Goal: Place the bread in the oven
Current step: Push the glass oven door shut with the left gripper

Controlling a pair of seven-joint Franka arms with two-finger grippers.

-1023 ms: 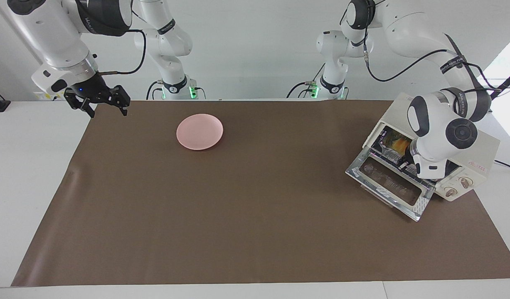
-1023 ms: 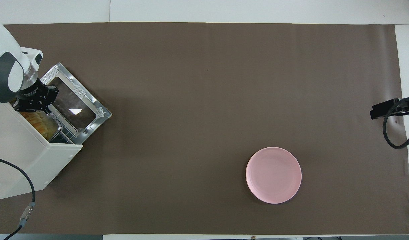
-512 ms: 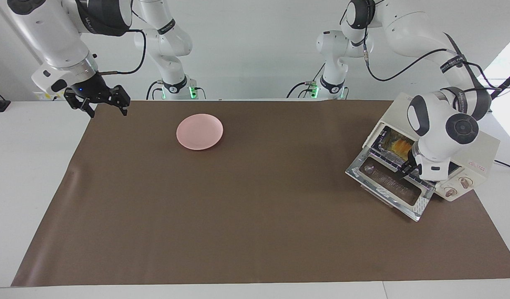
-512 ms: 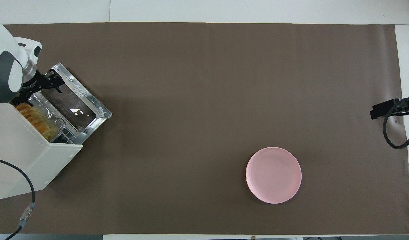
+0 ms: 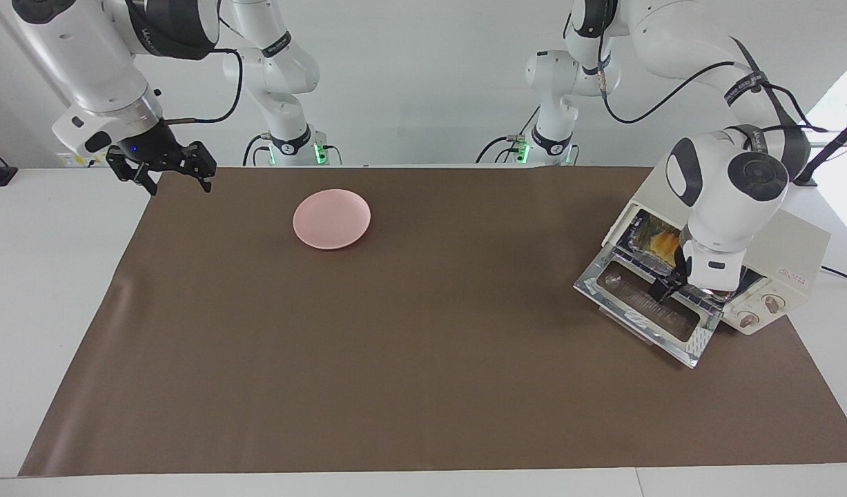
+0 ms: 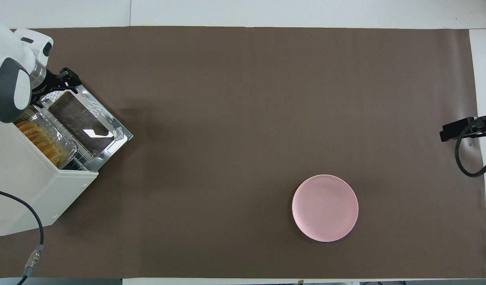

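You're only getting part of the bread (image 5: 661, 241): the left arm's wrist covers the rest of it, just above the left pincer (image 5: 665, 288). You can't read that pincer's finger gap from here. Overhead, the oven (image 6: 33, 186) runs off the frame's edge, and the right pincer (image 6: 462, 128) shows only as a cut-off dark block there.
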